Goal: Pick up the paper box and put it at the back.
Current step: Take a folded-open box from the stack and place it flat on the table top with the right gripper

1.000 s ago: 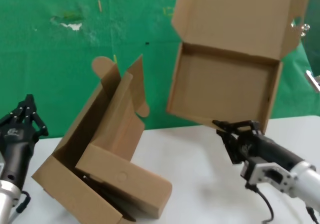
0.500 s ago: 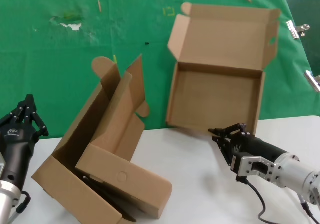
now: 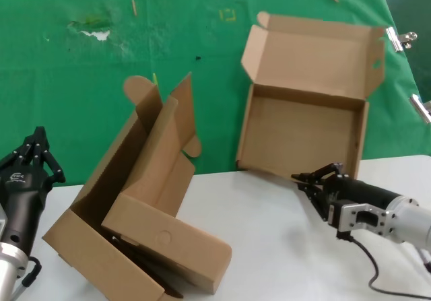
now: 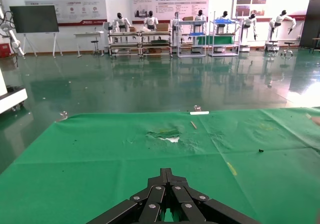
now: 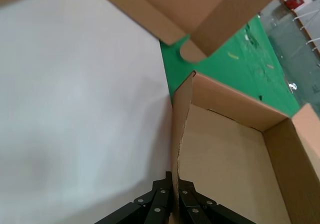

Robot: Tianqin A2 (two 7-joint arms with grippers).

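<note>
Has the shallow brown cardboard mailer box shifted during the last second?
Yes. The shallow brown cardboard mailer box, pinched by the right gripper, dropped lower and now sits farther right of the unmoved larger cardboard box.

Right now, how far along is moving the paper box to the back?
Done: the right hand has pinched the paper box by its front wall. In hand: the box sits over the green cloth, its front edge near the white tabletop. Left: settle and release. The left hand waits at the side.

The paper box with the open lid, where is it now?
In the head view the paper box sits right of centre on the green cloth, its front wall pinched by the right end effector.
</note>
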